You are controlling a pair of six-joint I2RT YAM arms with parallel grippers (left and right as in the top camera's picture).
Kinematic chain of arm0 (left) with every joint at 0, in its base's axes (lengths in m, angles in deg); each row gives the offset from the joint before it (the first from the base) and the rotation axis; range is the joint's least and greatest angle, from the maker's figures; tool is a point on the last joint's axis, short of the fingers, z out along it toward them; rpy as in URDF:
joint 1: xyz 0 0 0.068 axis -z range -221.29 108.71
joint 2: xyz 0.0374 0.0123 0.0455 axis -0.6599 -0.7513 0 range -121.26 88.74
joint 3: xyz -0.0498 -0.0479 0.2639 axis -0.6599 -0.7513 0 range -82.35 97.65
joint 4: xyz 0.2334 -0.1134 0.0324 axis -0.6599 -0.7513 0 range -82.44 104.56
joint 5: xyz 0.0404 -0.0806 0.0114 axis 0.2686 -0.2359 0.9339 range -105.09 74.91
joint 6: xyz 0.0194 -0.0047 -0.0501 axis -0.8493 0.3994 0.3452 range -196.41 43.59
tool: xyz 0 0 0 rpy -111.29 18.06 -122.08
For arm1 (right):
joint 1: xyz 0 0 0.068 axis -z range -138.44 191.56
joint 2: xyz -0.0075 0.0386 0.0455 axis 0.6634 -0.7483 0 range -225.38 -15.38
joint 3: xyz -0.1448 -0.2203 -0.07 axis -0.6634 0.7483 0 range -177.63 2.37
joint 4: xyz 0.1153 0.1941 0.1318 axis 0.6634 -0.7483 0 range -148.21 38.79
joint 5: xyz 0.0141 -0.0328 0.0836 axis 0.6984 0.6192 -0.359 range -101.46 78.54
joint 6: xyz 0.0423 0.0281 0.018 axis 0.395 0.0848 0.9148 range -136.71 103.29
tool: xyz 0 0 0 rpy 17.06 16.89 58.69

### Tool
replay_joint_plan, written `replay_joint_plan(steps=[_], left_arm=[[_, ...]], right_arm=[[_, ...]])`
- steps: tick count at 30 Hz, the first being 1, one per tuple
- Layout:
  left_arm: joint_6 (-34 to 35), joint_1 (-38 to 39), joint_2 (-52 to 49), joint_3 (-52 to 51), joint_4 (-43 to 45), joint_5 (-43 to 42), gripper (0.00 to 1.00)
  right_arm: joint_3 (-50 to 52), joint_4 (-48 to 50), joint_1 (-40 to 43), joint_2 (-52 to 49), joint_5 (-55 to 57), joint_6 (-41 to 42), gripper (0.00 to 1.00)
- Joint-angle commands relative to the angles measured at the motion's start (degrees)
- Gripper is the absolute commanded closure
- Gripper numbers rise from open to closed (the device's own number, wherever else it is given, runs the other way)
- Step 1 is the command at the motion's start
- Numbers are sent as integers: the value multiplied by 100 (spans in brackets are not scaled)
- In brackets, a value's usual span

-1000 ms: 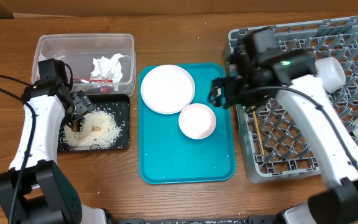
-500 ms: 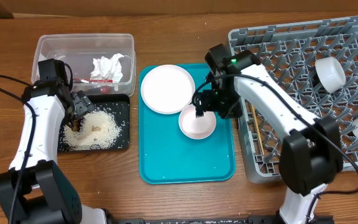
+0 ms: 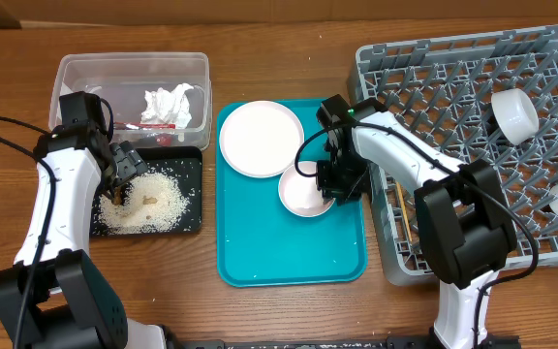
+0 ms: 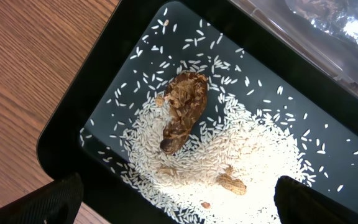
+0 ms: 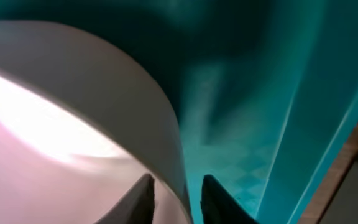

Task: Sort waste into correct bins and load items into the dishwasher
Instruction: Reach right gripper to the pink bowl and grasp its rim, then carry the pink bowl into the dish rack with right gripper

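Right pincer (image 5: 179, 198) grips the rim of the bowl (image 3: 306, 189), one finger inside the wall and one outside, the pair drawn close around it. That bowl is small, round and cream, plain inside, and glares bright in the wrist view. It sits on the teal tray (image 3: 260, 262) toward the right edge, just beside the plate (image 3: 261, 138). The plate is larger, white and flat, and lies in the tray's far left corner. Along the desk's (image 3: 289, 39) right edge stands the rack (image 3: 473, 87), grey, with a lattice of pegs. A white cup (image 3: 513, 112) lies in it toward the far right corner. Left pincer (image 4: 176, 202) hangs wide open over the black tray (image 3: 190, 165), holding nothing, its two fingertips well apart. In that shallow tray lies a heap of white rice (image 4: 229, 155), thinning to stray grains toward the rim. A wrinkled brown scrap (image 4: 182, 109) rests on the heap. The black tray sits near the desk's left edge, touching the near side of the tub (image 3: 76, 73). The tub is clear with rounded corners, and holds a crumpled white napkin (image 3: 168, 102) with the red-and-silver wrapper (image 3: 153, 126) beside it.
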Motion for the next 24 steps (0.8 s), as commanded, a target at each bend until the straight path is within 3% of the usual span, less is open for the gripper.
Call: replay_joint_plan(steps=[1, 10, 19, 24], left_arm=[[-46, -13, -44, -33, -9, 17, 0], [-46, -13, -44, -33, -7, 17, 0], [-46, -13, -44, -33, -9, 17, 0], [-46, -13, -44, -33, -9, 17, 0]], right_arm=[[4, -42, 2, -4, 39, 81, 76], [-205, -129, 2, 428, 50, 81, 96], [-251, -190, 9, 1283, 544, 107, 96], [-251, -144, 22, 2011, 1615, 505, 96]])
